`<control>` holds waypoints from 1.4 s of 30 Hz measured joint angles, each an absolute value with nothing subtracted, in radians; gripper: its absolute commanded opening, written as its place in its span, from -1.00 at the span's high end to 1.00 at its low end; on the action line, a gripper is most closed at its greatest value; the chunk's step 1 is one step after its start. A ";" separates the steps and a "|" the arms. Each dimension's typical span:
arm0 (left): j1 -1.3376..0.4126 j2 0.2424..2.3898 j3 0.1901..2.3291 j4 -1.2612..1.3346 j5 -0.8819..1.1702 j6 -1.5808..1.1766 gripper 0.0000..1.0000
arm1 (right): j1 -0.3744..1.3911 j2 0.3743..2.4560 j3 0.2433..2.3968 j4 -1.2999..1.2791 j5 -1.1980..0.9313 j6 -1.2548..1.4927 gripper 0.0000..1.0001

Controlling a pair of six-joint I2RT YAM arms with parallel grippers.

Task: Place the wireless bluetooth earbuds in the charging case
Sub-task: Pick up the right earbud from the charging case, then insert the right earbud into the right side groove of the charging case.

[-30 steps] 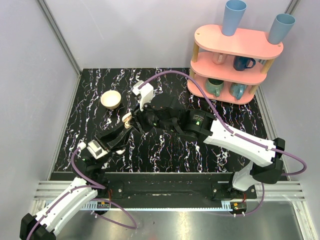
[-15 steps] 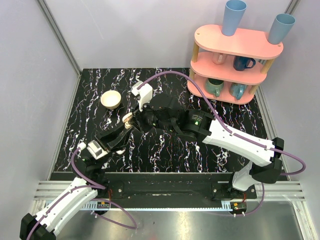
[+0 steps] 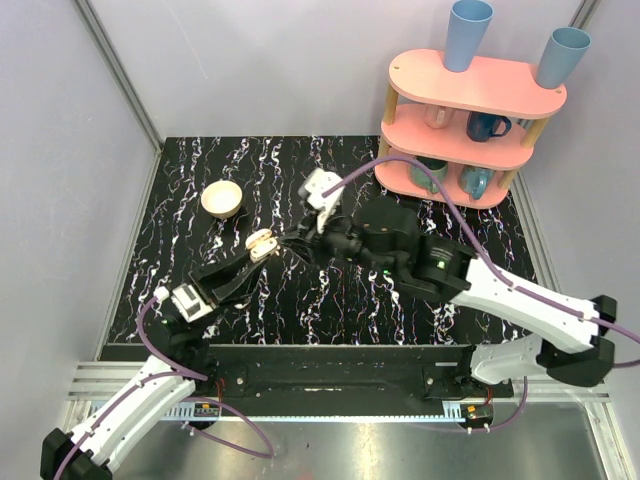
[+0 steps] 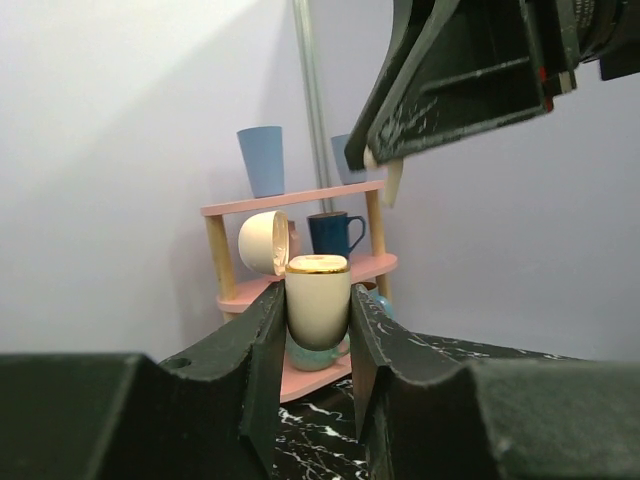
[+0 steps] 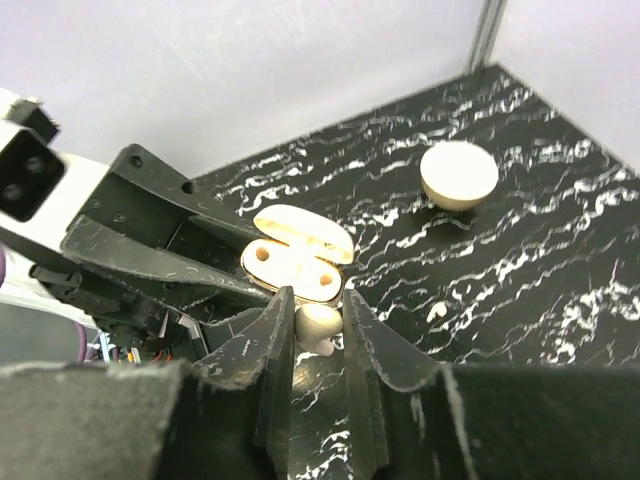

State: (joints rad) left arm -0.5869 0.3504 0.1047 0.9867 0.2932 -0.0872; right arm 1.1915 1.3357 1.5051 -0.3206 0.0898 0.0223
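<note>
Between the fingertips of the right gripper [image 5: 318, 305] an earbud [image 5: 320, 328] is pinched, the jaws closed on its pale body. In the left wrist view its stem hangs below those fingers, pointing down.

Just beyond it and lower sits the charging case [image 5: 295, 268], clamped upright in the left gripper [image 3: 256, 250] and held off the table [image 5: 520, 130]. Its lid [image 5: 303, 225] is swung open to the far side and its 2 sockets face up.

So the target lies ahead of the held earbud and beneath it, near but not touching. The case's long axis runs slantwise across the right gripper's line of approach. I judge the coming move to be a retreat from the case, earbud still held. That falls to the right arm, since the left is busy as holder.

Farther out, a second earbud [image 5: 437, 312] lies loose on the table, apart from the case, and a bowl [image 5: 458, 175] stands beyond it.
</note>
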 measured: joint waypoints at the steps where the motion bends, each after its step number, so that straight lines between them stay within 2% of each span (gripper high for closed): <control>1: -0.587 0.348 0.105 0.986 0.301 -0.091 1.00 | 1.185 1.311 1.486 -0.302 0.076 0.009 0.55; 8: -0.587 0.355 0.141 0.981 0.397 -0.163 1.00 | 1.049 1.168 1.359 -0.116 -0.219 -0.038 0.55; 16: -0.588 0.418 0.190 1.102 0.492 -0.296 1.00 | 0.918 1.154 1.314 0.006 -0.611 -0.014 0.57; 22: -0.588 0.460 0.196 1.195 0.525 -0.373 1.00 | 0.878 1.148 1.316 0.052 -0.816 0.028 0.58; 35: -0.588 0.495 0.197 1.242 0.547 -0.406 1.00 | 0.875 1.213 1.321 0.265 -1.024 0.185 0.57; 42: -0.588 0.523 0.212 1.259 0.557 -0.426 1.00 | 0.875 1.296 1.337 0.295 -1.094 0.215 0.57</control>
